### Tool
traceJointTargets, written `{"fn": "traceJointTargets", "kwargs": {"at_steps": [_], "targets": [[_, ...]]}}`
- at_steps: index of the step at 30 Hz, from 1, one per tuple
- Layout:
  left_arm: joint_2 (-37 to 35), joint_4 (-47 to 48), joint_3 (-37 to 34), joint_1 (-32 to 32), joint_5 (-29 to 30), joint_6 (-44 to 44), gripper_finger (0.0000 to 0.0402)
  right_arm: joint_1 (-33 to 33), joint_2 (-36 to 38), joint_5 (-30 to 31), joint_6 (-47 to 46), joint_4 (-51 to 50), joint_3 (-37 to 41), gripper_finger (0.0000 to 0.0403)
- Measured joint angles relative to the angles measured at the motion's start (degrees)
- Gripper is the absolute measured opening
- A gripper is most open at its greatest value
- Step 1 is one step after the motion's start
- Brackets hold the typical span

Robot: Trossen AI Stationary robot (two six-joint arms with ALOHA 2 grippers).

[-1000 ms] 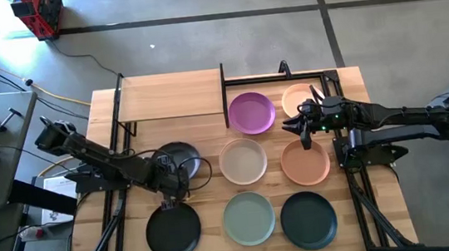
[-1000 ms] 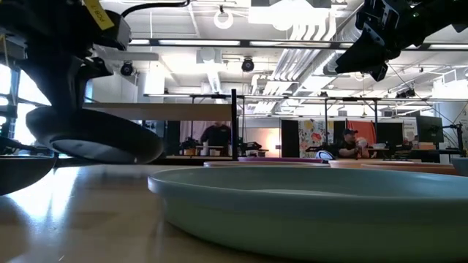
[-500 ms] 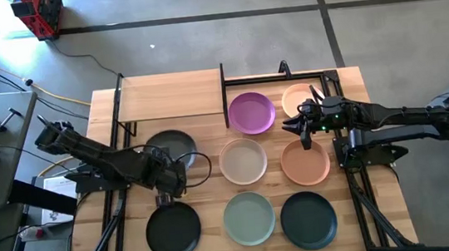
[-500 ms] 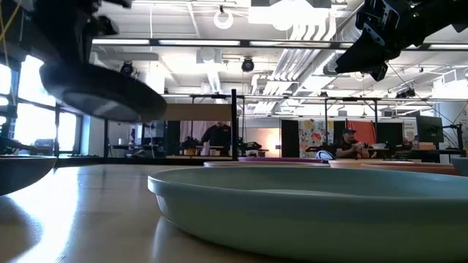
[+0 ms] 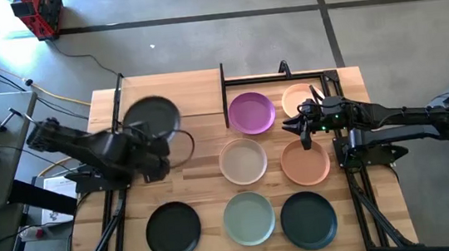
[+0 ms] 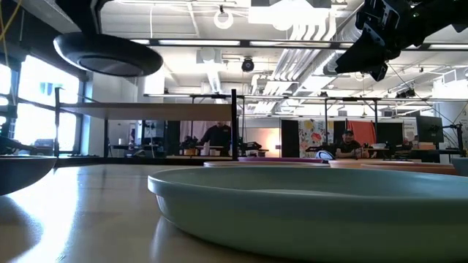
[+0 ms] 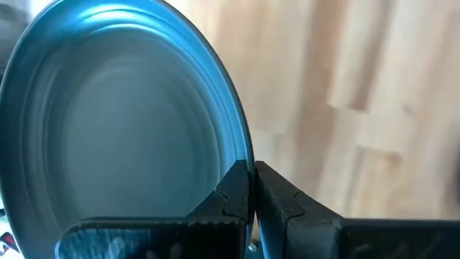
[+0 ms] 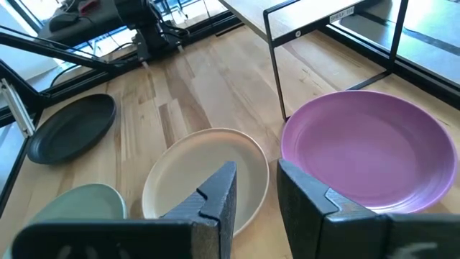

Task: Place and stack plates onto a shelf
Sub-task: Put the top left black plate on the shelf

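**Left claw holds black plate over the shelf**

High view: the left gripper point(image 5: 153, 143) is clamped on the rim of a black plate point(image 5: 151, 116), which reaches out beyond the claw over the shelf point(image 5: 173, 96). The right gripper point(image 5: 305, 127) hangs with a small gap between its fingers and nothing in them, above the far edge of the orange plate point(image 5: 305, 164); the purple plate point(image 5: 251, 112) is just beside it, and the beige plate point(image 5: 295, 99) just behind it. The cream plate point(image 5: 242, 161), green plate point(image 5: 248, 217) and two more black plates point(image 5: 174, 230) point(image 5: 308, 219) rest on the table point(image 5: 350, 79).

Low view: the held plate point(image 6: 108, 56) hangs roughly level, higher than the shelf board point(image 6: 146, 110). The right gripper point(image 6: 365, 47) is high above the table.

Left wrist view: the closed fingers point(image 7: 233, 194) pinch the plate's rim point(image 7: 115, 122), with the dish spreading ahead of them over pale wood.

Right wrist view: the parted fingers point(image 8: 215, 198) hover empty, with the cream plate point(image 8: 194, 169) and purple plate point(image 8: 370, 147) just ahead.
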State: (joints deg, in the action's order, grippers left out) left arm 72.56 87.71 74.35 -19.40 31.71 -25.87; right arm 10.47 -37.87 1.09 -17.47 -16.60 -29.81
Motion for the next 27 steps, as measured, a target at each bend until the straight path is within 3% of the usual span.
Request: {"fn": "traceJointTargets", "kwargs": {"at_steps": [4, 14, 21, 27], "targets": [[-3.9, 0.3, 0.0, 5.0, 4.4, 0.9, 0.0, 0.0, 0.0, 0.0, 0.0, 0.0, 0.0, 0.0084], [-8.2, -5.5, -3.5, 22.2, 4.6, 12.9, 0.0, 0.0, 0.0, 0.0, 0.0, 0.1, 0.0, 0.0084], [-7.8, -13.7, -5.3, 34.6, 1.6, 18.2, 0.0, 0.0, 0.0, 0.0, 0.0, 0.1, 0.0, 0.0084], [-6.3, -17.4, -5.3, 42.7, -4.8, 21.3, 0.0, 0.0, 0.0, 0.0, -0.3, 0.1, 0.0, 0.0084]]}}
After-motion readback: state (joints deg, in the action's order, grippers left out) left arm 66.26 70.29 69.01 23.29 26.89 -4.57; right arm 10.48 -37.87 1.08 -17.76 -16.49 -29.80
